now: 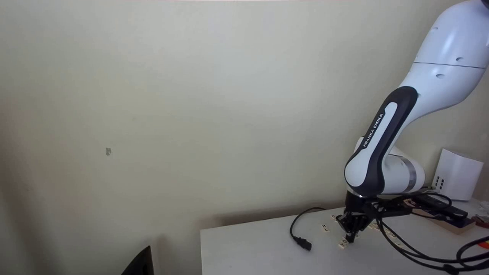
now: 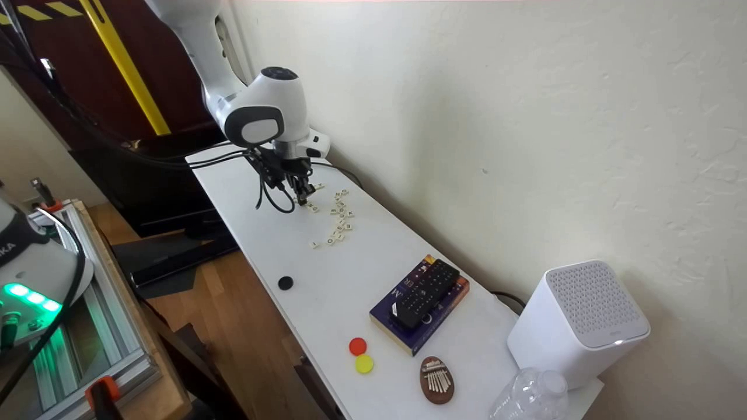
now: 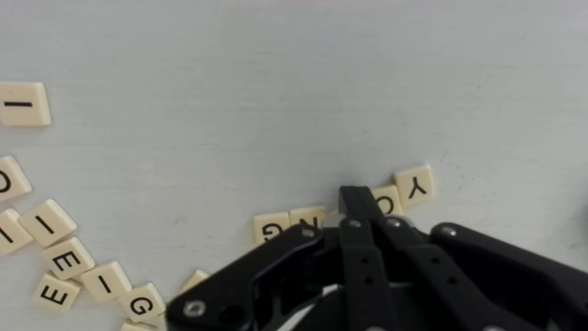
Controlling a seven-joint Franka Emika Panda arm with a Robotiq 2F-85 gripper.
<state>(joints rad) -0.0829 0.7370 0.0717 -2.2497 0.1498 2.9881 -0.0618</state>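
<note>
Black gripper (image 3: 356, 195), jaws pressed together on nothing visible, is probably best guided lightly, lest the nearby O tile (image 3: 388, 200) and Y tile (image 3: 415, 185) be knocked askew.

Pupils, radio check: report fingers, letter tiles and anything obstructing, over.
Fingers shut at tile row, contact unclear. Y tile and G tile readable. Wrist view: fingers hide row's middle.

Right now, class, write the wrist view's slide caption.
Closed end effector partly hiding a row of letter tiles on a pale tabletop.
</note>
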